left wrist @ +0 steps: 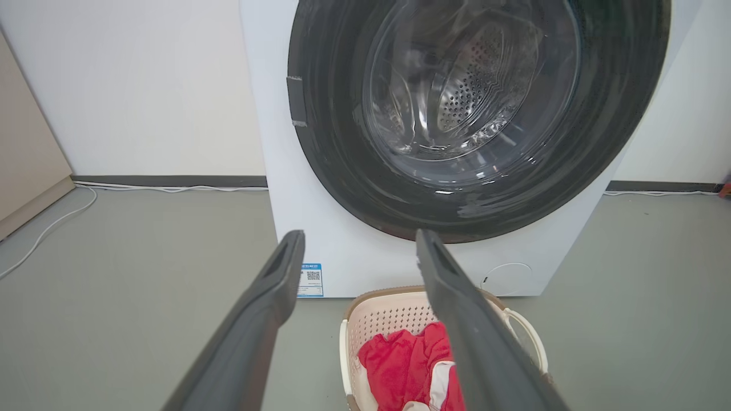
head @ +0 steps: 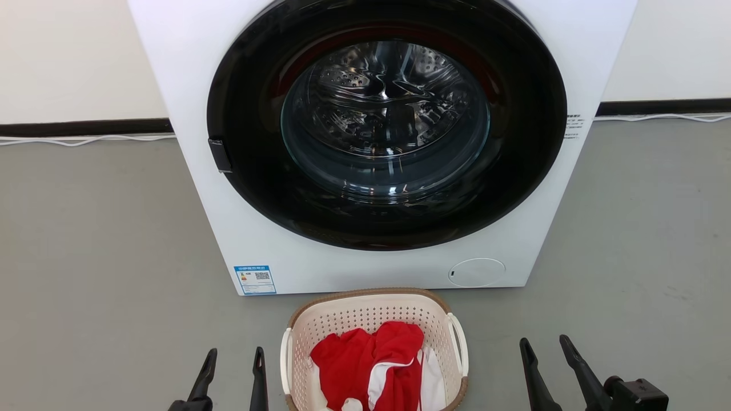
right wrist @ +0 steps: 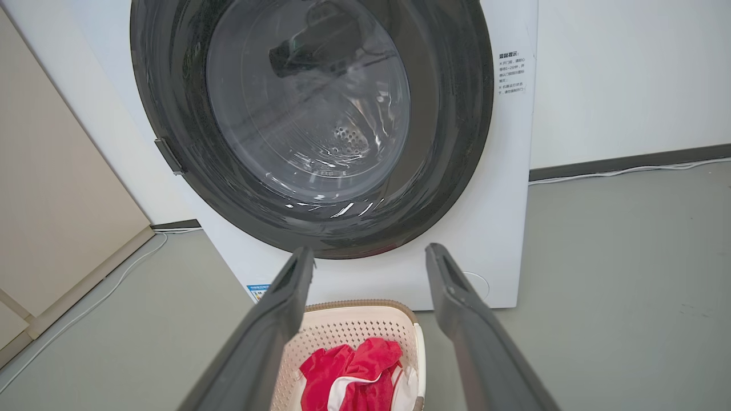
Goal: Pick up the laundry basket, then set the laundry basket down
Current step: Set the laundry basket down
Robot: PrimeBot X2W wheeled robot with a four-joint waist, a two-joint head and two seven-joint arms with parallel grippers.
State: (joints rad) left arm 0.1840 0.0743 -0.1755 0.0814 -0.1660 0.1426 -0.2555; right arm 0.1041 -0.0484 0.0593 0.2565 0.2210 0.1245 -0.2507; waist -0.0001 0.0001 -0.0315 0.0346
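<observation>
The laundry basket [head: 365, 317], cream with perforated walls, a brown woven-look rim and white side handles, stands on the grey floor just in front of the washing machine. Red and white clothes [head: 371, 365] lie inside it. My left gripper [head: 235, 357] is open to the basket's left, fingers apart from the left handle. My right gripper [head: 545, 347] is open to its right, well clear of the right handle. The basket [left wrist: 388, 314] sits low in the left wrist view behind my open left gripper [left wrist: 360, 242], and the basket [right wrist: 354, 325] lies between my right gripper [right wrist: 371, 257] fingers' lines.
A white front-loading washing machine [head: 320, 268] with a shut dark round door [head: 388, 125] rises directly behind the basket. White cables [head: 85, 138] run along the wall base. A beige cabinet [right wrist: 51, 200] stands at the left. Grey floor [head: 114, 240] spreads on both sides.
</observation>
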